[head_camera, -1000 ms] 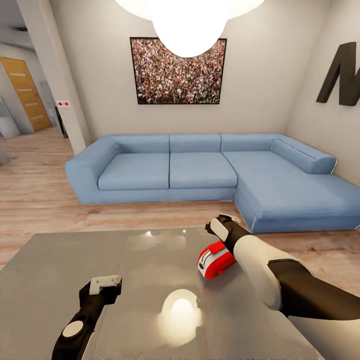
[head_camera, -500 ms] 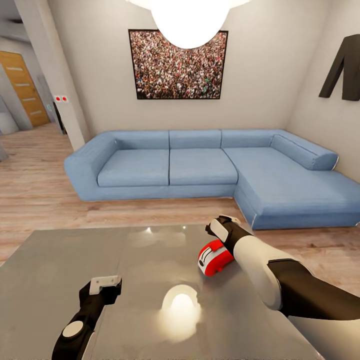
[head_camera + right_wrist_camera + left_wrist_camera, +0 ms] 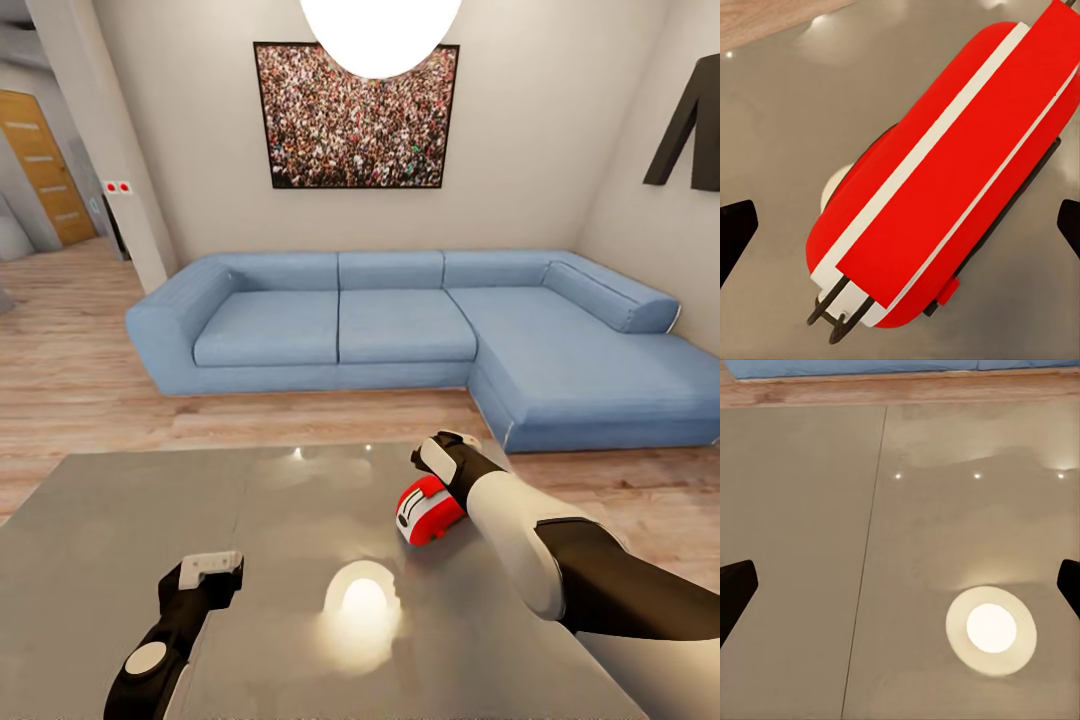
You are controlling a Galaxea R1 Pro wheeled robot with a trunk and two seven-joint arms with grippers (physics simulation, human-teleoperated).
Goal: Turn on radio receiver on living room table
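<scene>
Head view: radio point(image 3: 428, 511) lies tipped on the counter point(image 3: 120, 540), just under and beside the right claw point(image 3: 437, 455); left claw point(image 3: 210, 570) well apart.
Left wrist: left claw point(image 3: 900, 585) released, bare counter beneath.
Right wrist: right claw point(image 3: 900, 225) spread wide over the radio, grasping nothing.
Handling: probably light, stiff, smooth-shelled, may skid; press, don't squeeze.

A home's living room point(image 3: 60, 370): blue sofa point(image 3: 400, 335), crowd photo point(image 3: 355, 115).
</scene>
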